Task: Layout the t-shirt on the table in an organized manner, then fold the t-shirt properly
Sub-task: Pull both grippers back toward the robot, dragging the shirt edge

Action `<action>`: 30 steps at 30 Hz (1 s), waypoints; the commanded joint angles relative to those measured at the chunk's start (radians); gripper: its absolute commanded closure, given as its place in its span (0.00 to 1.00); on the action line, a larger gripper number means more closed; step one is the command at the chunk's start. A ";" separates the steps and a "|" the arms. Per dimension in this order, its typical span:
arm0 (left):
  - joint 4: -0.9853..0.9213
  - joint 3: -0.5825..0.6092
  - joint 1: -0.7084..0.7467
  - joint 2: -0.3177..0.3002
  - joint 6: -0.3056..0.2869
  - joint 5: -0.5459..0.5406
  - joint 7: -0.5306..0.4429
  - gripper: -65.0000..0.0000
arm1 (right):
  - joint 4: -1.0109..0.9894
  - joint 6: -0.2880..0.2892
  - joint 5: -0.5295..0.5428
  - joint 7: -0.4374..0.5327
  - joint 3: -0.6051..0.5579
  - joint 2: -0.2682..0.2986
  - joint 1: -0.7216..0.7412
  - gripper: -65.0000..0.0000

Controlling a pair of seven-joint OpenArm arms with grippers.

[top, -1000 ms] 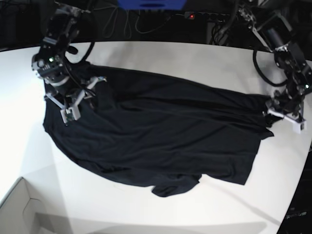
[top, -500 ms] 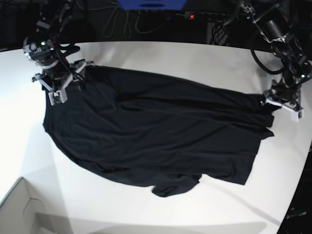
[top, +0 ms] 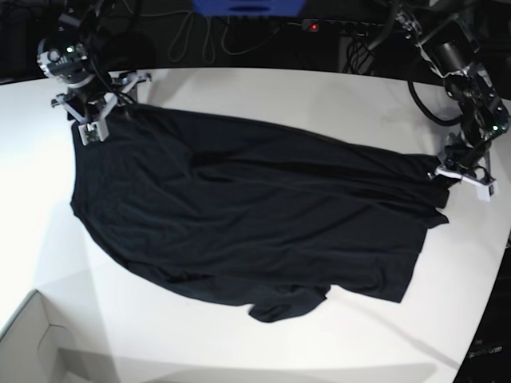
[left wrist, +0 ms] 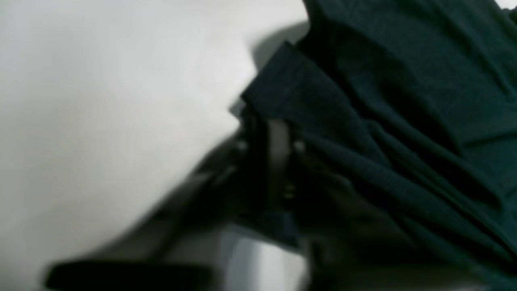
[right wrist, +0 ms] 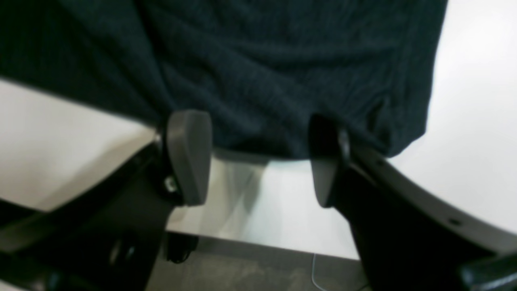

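Left gripper (top: 461,175) has just snapped shut on the t-shirt's (top: 247,215) edge at the table's (top: 319,96) right side in the base view; a moment ago its jaws stood half apart beside that same edge. The wrist view shows bunched black folds pinched right at the fingers. Over on the other side, the right gripper (right wrist: 258,157) has pulled back off the cloth toward the far corner and now stands wide open, its pads straddling the shirt's edge, holding nothing. The shirt itself lies spread but skewed across the white table, with a sleeve sticking out at the near edge. So one anchor is set; I'd say the right has to clamp next before any stretching flat.
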 commanded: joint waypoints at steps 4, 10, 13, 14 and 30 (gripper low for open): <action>0.006 0.002 -0.005 -0.007 0.002 0.018 0.035 1.00 | 0.008 0.003 0.013 0.018 0.002 0.001 0.005 0.42; 0.012 -0.003 -0.005 -0.016 0.002 0.018 0.035 1.00 | -0.012 0.003 0.013 0.018 -0.027 -0.003 0.010 0.42; 0.012 -0.004 -0.005 -0.034 0.002 0.016 0.035 1.00 | -0.024 0.003 0.013 0.018 -0.058 -0.003 0.007 0.42; 0.012 -0.004 -0.005 -0.034 0.002 0.016 0.035 1.00 | -0.026 0.003 0.013 0.018 -0.067 -0.003 0.005 0.42; 0.012 -0.004 -0.007 -0.042 0.002 0.016 0.034 1.00 | -0.026 0.003 0.011 0.018 -0.078 0.024 0.015 1.00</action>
